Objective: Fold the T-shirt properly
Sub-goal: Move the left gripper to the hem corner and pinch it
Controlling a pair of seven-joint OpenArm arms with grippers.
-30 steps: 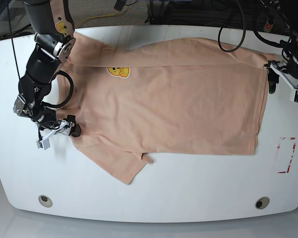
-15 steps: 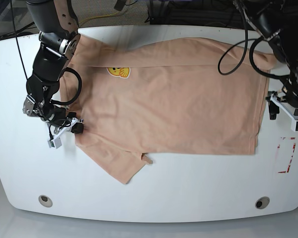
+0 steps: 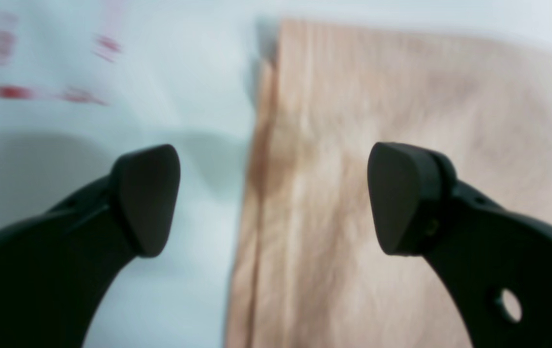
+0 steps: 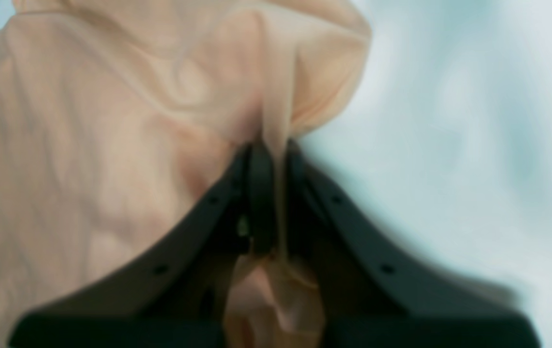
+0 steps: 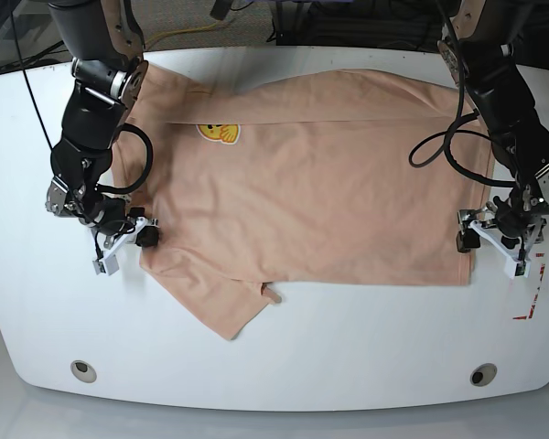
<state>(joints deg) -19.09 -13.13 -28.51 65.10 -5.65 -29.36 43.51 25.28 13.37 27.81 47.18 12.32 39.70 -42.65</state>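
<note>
The peach T-shirt (image 5: 320,192) lies spread on the white table (image 5: 284,347), its yellow smiley patch (image 5: 218,133) toward the back left. At the shirt's left edge my right gripper (image 5: 133,245) is shut on a pinched fold of the T-shirt (image 4: 87,169). The right wrist view shows this gripper (image 4: 268,159) with cloth squeezed between its jaws. My left gripper (image 5: 489,251) stands open at the shirt's front right corner. In the left wrist view the left gripper (image 3: 273,198) straddles the hem of the T-shirt (image 3: 401,96), with one fingertip (image 3: 148,198) over bare table.
Red tape marks (image 5: 528,302) sit on the table just right of the left gripper and also show as red tape marks (image 3: 39,92) in the left wrist view. Two round holes (image 5: 84,370) (image 5: 482,374) lie near the front edge. Cables hang at the back right.
The left arm came forward along the right hem to the shirt's front corner and its jaws widened. The right gripper shifted onto the shirt's left edge and shut on the cloth.
</note>
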